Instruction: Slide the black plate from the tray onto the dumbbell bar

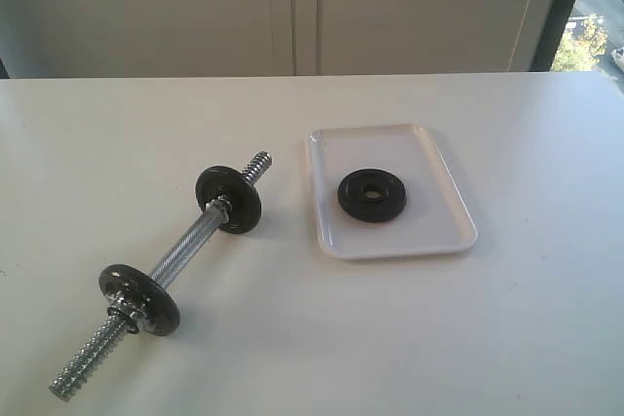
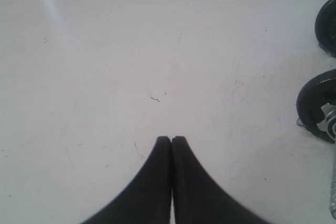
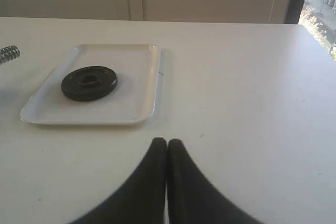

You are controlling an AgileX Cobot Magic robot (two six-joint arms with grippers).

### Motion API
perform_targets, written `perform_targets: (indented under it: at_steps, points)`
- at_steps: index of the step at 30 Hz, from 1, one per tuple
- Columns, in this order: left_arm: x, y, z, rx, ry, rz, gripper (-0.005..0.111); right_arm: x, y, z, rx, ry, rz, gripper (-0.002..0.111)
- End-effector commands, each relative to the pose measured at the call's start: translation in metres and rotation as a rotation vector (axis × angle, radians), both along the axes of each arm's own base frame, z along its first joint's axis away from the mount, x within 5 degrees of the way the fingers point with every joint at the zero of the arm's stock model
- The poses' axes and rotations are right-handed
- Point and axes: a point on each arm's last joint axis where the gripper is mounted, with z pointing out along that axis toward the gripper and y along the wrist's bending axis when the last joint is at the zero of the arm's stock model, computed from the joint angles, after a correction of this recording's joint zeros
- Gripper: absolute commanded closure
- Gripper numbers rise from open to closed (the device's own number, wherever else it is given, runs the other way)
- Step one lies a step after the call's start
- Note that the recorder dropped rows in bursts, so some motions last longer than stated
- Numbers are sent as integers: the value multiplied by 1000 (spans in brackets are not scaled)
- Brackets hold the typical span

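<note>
The tray (image 1: 429,231) lies flat on the white table (image 1: 507,338), with bare surface open on all four sides of its low rim. One black plate (image 1: 388,204) lies flat inside the tray, near its middle and clear of every rim.

One dumbbell bar (image 1: 185,245) lies diagonally to the left of the tray in the exterior view. It carries two mounted discs (image 1: 230,200) (image 1: 138,299). Its bare threaded end (image 1: 258,165) points toward the tray, and a strip of bare table separates the two.

Right gripper (image 3: 167,141): jaws together, empty, over bare table apart from the tray. Left gripper (image 2: 171,139): jaws together, empty, on the far side of the bar from the tray.
</note>
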Motion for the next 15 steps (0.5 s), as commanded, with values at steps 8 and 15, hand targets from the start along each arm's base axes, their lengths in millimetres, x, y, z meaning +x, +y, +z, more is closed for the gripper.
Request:
perform_targets:
  at_steps: [8,15]
  points:
    - [0,-1,-1,-19,-3,-2,107,0,0,0,3,-12,0,108]
    - [1,0,2,-19,-42,1,107,0,0,0,3,-12,0,108]
